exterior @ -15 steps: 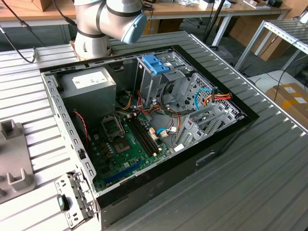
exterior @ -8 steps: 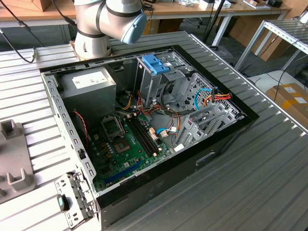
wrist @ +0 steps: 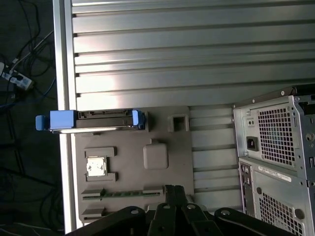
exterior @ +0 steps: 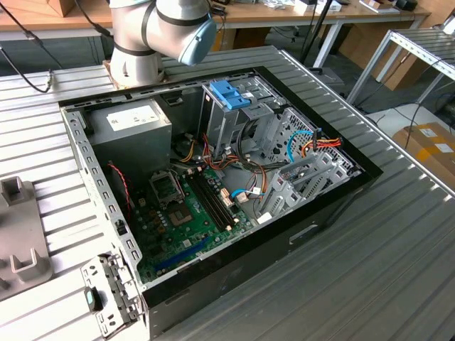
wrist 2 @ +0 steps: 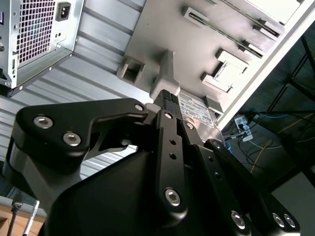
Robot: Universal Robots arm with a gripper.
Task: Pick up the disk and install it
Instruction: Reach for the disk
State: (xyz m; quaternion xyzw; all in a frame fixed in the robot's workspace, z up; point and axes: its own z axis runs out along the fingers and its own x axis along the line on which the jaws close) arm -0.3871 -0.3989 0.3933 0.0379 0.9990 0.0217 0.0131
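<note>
The disk (wrist: 91,121) stands on edge in a slot at the rim of a grey fixture tray (wrist: 182,157). It is a grey drive with light-blue rails at both ends. In the second wrist view its white-labelled face (wrist 2: 196,109) shows just past my fingertips. My gripper (wrist: 173,189) hovers over the other side of that tray, apart from the disk. Its black fingers (wrist 2: 166,96) are pressed together, shut on nothing.
The open computer case (exterior: 213,177) lies on the slatted metal table, and its rear panel (wrist: 275,157) is beside the tray. Inside are a power-supply box (exterior: 131,122), a motherboard (exterior: 188,213) and a blue bracket (exterior: 229,94) on the drive cage. The tray also holds a processor chip (wrist: 96,167).
</note>
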